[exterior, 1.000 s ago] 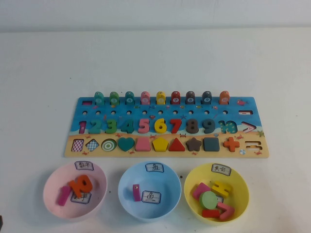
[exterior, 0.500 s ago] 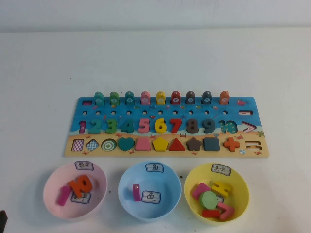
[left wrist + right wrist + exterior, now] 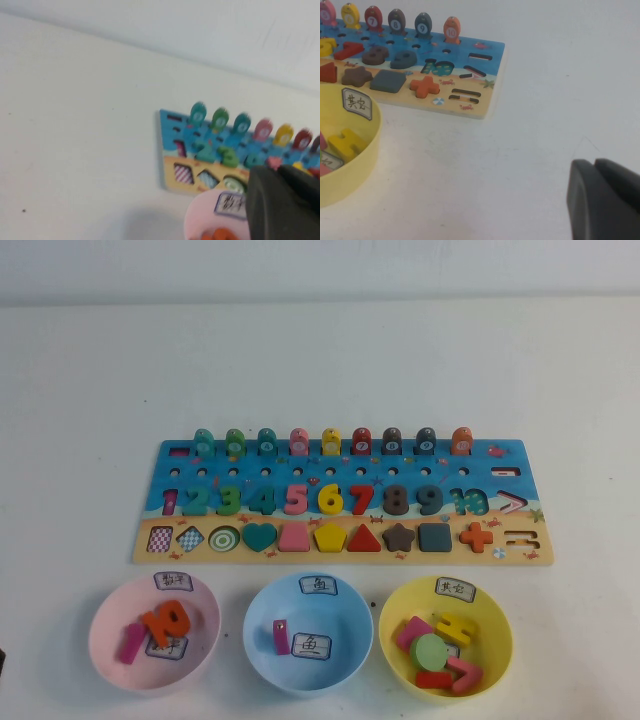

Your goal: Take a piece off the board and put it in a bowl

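The piece [image 3: 195, 500] sat upright in its slot near the left end of the board [image 3: 340, 465] — beyond the bowl [image 3: 105, 635] from the left gripper [image 3: 282, 205], the nearer one. Right gripper [image 3: 605, 200] idle beside the board's right end — both grippers shut on nothing.

Neither arm reaches into the middle of the high view; only a sliver of dark material shows at the lower left edge of that frame, too little to identify.

The left pincer [image 3: 282, 202] fills the lower right corner of the left wrist view as a dark grey, blurred mass. Its two finger bodies lie side by side with only a thin seam between them, so the jaws look closed with nothing between them.

The right pincer [image 3: 604, 200] sits in the lower right corner of the right wrist view, above bare worktop. Its dark fingers likewise press together along a narrow line, gripping nothing.
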